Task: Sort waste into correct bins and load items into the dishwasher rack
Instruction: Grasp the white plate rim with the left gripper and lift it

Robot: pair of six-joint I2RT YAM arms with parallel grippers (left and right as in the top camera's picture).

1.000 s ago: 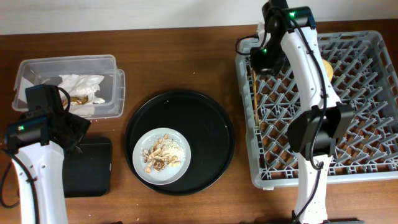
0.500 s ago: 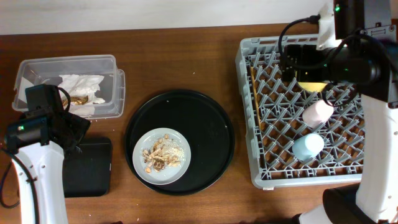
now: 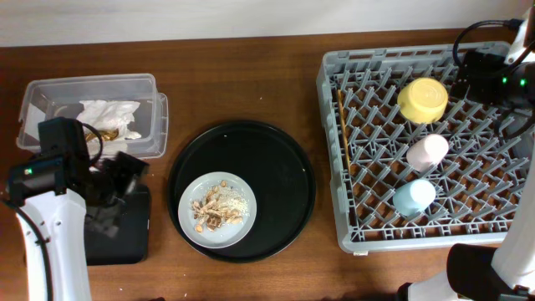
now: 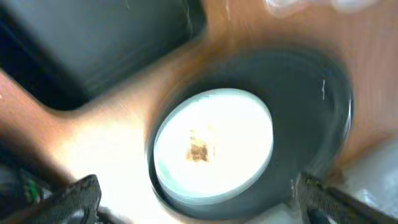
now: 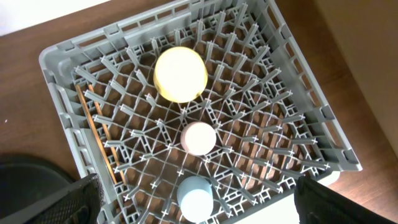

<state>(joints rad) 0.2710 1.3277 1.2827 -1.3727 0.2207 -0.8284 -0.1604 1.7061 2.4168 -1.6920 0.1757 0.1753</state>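
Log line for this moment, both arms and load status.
left gripper open, by black rectangular tray | right gripper open, above dishwasher rack | racked: yellow bowl, pink cup, light-blue cup, chopsticks | pending: plate with food scraps

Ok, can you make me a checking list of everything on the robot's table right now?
surface: brown wooden table.
job's things: yellow bowl, pink cup, blue cup and chopsticks in the rack; plate with food scraps on the round black tray; napkins in the clear box; black rectangular tray nearby.
clutter: nothing seen.
grippers: left gripper and right gripper both open, holding nothing.
cables: black cables on both arms.
surroundings: pale wall behind the table.
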